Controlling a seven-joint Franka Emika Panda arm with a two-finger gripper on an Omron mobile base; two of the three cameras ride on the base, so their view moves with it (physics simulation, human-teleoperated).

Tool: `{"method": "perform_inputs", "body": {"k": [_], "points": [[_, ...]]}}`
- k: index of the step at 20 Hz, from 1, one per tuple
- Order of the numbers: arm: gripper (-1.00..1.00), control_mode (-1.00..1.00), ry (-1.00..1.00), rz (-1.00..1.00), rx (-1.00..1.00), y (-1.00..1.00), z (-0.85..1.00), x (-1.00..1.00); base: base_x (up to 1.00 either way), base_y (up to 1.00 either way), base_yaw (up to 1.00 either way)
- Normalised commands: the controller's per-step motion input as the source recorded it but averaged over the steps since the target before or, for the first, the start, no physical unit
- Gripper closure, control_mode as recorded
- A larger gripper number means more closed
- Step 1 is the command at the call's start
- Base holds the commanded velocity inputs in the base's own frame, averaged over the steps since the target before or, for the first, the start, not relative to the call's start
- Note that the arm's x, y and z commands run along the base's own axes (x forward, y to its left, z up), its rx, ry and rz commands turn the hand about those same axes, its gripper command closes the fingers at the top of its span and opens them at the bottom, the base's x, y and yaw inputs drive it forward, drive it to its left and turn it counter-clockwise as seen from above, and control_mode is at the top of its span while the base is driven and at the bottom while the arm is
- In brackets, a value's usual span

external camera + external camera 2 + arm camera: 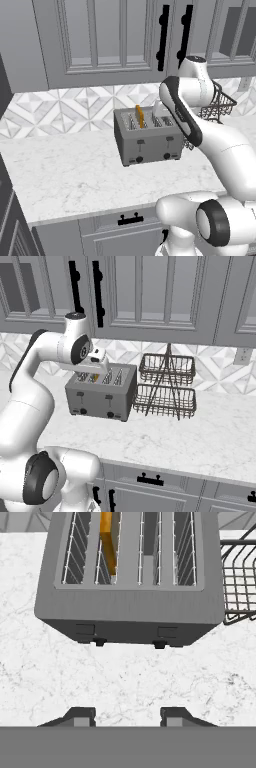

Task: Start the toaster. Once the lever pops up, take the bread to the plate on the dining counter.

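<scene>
On the marble worktop (65, 175) stands the toaster (148, 136), no legible writing on it; the bread (140, 116) sticks up from its second slot from the left. The gripper (127, 716) hovers above, jaws partly open, holding nothing. Right: wire basket rack (166, 387).

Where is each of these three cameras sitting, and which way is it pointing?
Left base view: behind the arm's left, facing the counter; toaster with bread; arm at right.
Right base view: behind its right, same counter; wire basket rack beside the toaster; arm at left.
Hand view: on the hand, looking down on the toaster's slots; gripper fingertips at bottom, parted, holding nothing.
All three share the toaster.
</scene>
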Motion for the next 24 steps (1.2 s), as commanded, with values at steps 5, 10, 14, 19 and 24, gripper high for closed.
{"method": "perform_inputs", "body": {"k": [5,10,14,19,24], "points": [[-1.0,-1.0,0.01,0.0,0.0,0.06,-0.01,-0.05,0.0,0.0,0.0],[-1.0,-1.0,0.03,0.02,0.0,0.5,-0.13,0.0,0.0,0.0,0.0],[-1.0,-1.0,0.01,0.05,0.0,0.6,-0.26,0.03,0.0,0.0,0.0],[-1.0,-1.0,0.0,0.02,0.0,0.43,-0.4,0.13,0.0,0.0,0.0],[-1.0,-1.0,0.0,0.0,0.0,0.12,-0.48,0.17,0.0,0.0,0.0]]}}
